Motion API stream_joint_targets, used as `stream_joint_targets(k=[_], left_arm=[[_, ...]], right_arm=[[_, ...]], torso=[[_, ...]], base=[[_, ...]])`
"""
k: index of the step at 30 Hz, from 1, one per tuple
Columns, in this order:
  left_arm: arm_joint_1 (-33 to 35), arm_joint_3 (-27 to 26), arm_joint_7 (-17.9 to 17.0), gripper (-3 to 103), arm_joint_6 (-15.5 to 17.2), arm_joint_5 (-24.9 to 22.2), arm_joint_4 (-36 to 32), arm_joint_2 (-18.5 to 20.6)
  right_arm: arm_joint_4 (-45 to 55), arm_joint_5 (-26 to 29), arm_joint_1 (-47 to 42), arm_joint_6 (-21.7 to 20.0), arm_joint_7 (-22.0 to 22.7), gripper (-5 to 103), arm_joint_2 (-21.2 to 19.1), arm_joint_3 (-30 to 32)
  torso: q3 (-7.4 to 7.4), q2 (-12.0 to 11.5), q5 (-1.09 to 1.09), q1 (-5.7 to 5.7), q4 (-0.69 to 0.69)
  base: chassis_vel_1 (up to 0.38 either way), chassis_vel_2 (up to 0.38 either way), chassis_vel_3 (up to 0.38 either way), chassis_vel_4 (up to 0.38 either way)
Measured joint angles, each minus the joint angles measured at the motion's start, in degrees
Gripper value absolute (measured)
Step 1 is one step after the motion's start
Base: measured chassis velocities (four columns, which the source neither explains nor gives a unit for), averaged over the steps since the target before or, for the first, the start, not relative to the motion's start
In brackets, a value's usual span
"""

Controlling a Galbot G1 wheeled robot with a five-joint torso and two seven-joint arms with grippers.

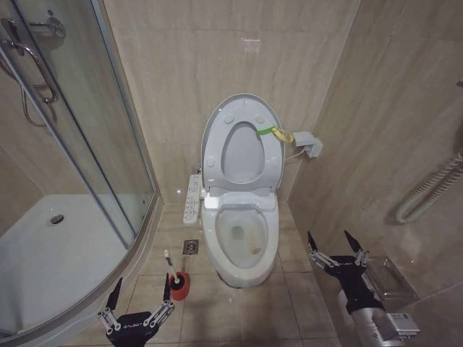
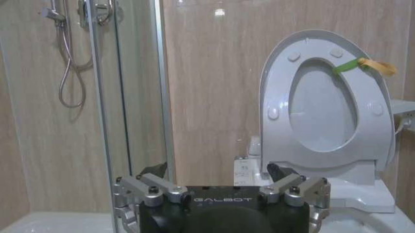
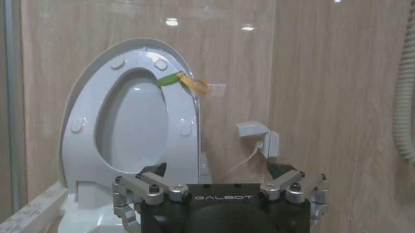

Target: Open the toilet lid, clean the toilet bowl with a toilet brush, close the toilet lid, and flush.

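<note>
The toilet lid stands raised against the back wall, with the ring-shaped seat upright in front of it and a yellow-green band at its right edge. Below it the toilet bowl is uncovered. The toilet brush stands in its red holder on the floor, left of the bowl. My left gripper is open, low and just in front of the brush. To the right of the bowl my right gripper is also open and holds nothing. Both wrist views face the raised lid.
A long white control panel juts forward from the left side of the toilet seat's base, with a floor drain beneath it. The glass shower door and white shower tray take up the left. A wall box and a hose are on the right.
</note>
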Motion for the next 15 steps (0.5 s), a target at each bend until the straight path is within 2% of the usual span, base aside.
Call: stream_joint_targets(k=[7,15], left_arm=[[0.00,-0.01,0.00,100,0.00,0.00,0.00,0.00],[0.00,0.00,0.00,100,0.00,0.00,0.00,0.00]], right_arm=[[0.24,-0.14,-0.08,-1.21,2.42,100,0.88,-1.95],[2.36,0.37,-0.31,-3.05,7.11,100,1.01,-2.80]], torso=[[0.00,0.00,0.00,0.00,0.00],[0.00,0.00,0.00,0.00,0.00]], base=[[0.000,0.000,0.000,0.000],[0.000,0.000,0.000,0.000]])
